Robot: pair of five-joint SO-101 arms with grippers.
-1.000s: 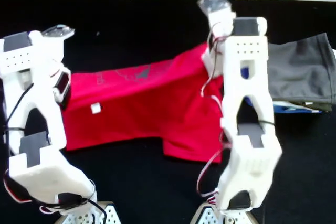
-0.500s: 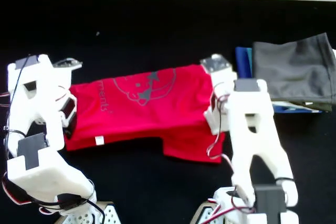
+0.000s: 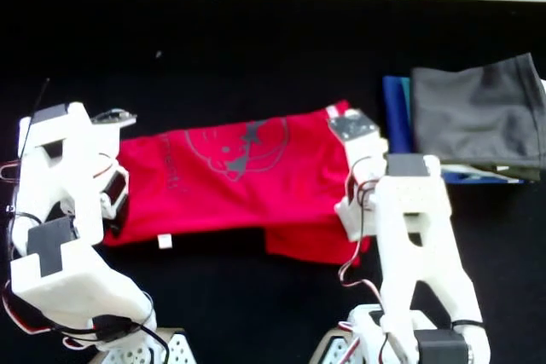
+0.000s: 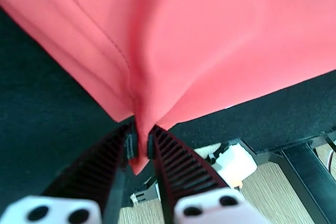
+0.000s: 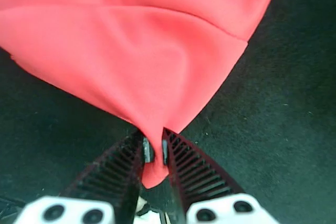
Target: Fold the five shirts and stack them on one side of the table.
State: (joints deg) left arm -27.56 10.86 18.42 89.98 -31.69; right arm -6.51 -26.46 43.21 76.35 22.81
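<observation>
Red shirt (image 3: pixel 230 181) lies across the middle of the black surface (image 3: pixel 213 49), print facing up, with a lower layer of cloth showing along its near edge. Left tool (image 4: pixel 140 142) is closed tight on a pinch of red fabric at the shirt's left end. Right tool (image 5: pixel 155 148) is likewise clamped on a bunched corner at its right end. Grey shirt (image 3: pixel 478 121) sits folded atop a blue shirt (image 3: pixel 394 108) at the surface's right side, near the red shirt's right end.

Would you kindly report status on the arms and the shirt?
Both shut on red shirt: left tool, right tool. Shirt spread between them. Beside it, folded stack.
</observation>
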